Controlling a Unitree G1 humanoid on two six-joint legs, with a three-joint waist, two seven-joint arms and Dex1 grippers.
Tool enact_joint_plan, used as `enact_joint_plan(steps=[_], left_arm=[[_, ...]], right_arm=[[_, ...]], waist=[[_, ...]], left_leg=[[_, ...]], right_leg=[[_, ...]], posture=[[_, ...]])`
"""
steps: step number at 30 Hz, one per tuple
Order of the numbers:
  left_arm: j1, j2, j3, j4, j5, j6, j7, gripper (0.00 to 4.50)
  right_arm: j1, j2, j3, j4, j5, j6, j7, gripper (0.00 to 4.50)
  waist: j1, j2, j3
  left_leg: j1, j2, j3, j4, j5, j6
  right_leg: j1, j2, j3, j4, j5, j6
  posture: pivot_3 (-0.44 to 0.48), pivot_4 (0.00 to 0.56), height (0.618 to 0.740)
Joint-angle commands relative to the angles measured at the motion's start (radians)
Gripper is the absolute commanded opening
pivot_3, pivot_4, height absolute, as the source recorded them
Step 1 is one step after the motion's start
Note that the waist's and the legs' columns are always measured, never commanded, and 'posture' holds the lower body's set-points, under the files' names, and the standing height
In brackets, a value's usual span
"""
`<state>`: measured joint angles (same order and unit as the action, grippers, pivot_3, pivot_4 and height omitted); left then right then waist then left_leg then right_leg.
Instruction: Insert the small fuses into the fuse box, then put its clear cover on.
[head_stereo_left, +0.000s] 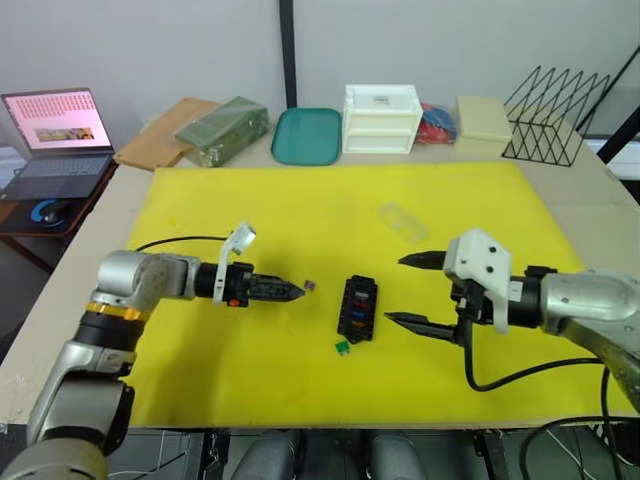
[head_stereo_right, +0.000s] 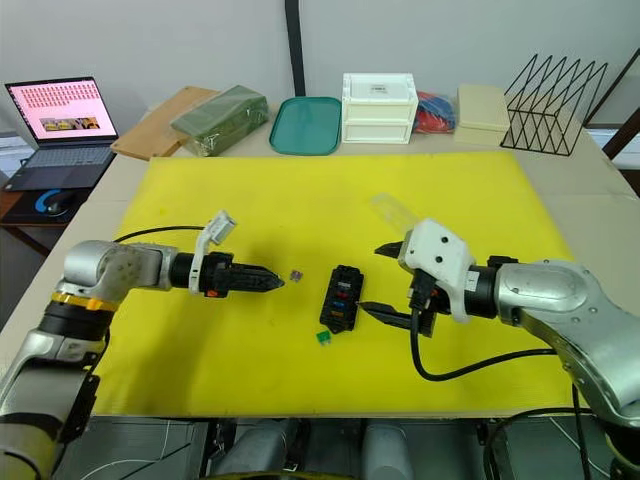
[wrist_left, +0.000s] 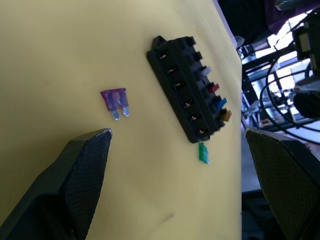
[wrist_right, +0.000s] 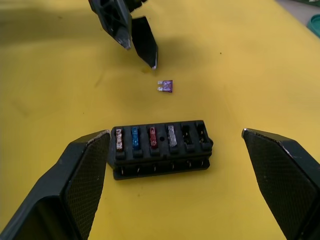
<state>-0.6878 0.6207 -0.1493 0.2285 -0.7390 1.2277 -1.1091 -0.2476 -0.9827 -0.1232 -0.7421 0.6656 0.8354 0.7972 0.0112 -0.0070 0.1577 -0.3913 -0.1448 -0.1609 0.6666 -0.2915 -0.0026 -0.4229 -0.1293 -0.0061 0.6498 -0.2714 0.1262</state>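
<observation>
The black fuse box (head_stereo_left: 357, 308) lies on the yellow mat (head_stereo_left: 250, 380) with several small fuses seated in one row (wrist_right: 144, 137); the two slots at one end are empty. A purple fuse (head_stereo_left: 309, 285) lies loose on the mat just ahead of my left gripper (head_stereo_left: 295, 291), which is open and holds nothing. A green fuse (head_stereo_left: 342, 347) lies loose by the box's near end. My right gripper (head_stereo_left: 395, 290) stands wide open just right of the box, empty. Farther back on the mat lies the clear cover (head_stereo_left: 403, 222).
Along the back edge stand a white drawer unit (head_stereo_left: 381, 118), a teal tray (head_stereo_left: 307, 135), a green package (head_stereo_left: 222, 128), a beige box (head_stereo_left: 483, 118) and a black wire rack (head_stereo_left: 555, 115). A laptop (head_stereo_left: 60, 135) sits at the far left.
</observation>
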Motion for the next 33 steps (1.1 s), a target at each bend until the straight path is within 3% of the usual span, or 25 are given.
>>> enact_joint_plan(steps=[1,24,27,33], left_arm=[[-0.044,-0.008,0.001,0.049,0.011,0.027,-0.011,4.50],[-0.138,-0.154,-0.090,0.242,0.175,-0.072,-0.093,4.50],[-0.134,-0.157,-0.097,0.248,0.193,-0.085,-0.098,3.85],[-0.123,-0.156,-0.100,0.254,0.220,-0.100,-0.110,1.65]], right_arm=[[-0.027,-0.004,0.003,-0.007,-0.008,-0.015,-0.003,4.47],[-0.048,-0.014,0.025,-0.041,-0.018,0.015,-0.032,4.47],[-0.047,-0.015,0.025,-0.044,-0.021,0.017,-0.035,4.50],[-0.050,-0.013,0.034,-0.044,-0.034,0.015,-0.039,4.50]], waist=[[0.000,0.000,0.000],[0.025,0.000,0.000],[0.028,0.000,0.000],[0.024,0.000,0.000]], left_leg=[[0.000,0.000,0.000,0.000,0.000,0.000],[0.000,-0.001,0.000,0.002,0.000,0.000],[0.000,-0.001,0.000,0.002,0.000,0.000],[-0.001,-0.001,0.000,0.002,0.000,0.000]], right_leg=[[0.000,0.000,0.000,0.000,0.000,0.000],[0.001,-0.001,0.000,0.000,0.000,0.001],[0.001,-0.002,0.000,0.000,0.001,0.001],[0.000,-0.002,0.000,0.000,0.001,0.001]], posture=[[0.000,0.150,0.740],[0.000,0.150,0.740],[0.000,0.150,0.740],[0.000,0.150,0.740]])
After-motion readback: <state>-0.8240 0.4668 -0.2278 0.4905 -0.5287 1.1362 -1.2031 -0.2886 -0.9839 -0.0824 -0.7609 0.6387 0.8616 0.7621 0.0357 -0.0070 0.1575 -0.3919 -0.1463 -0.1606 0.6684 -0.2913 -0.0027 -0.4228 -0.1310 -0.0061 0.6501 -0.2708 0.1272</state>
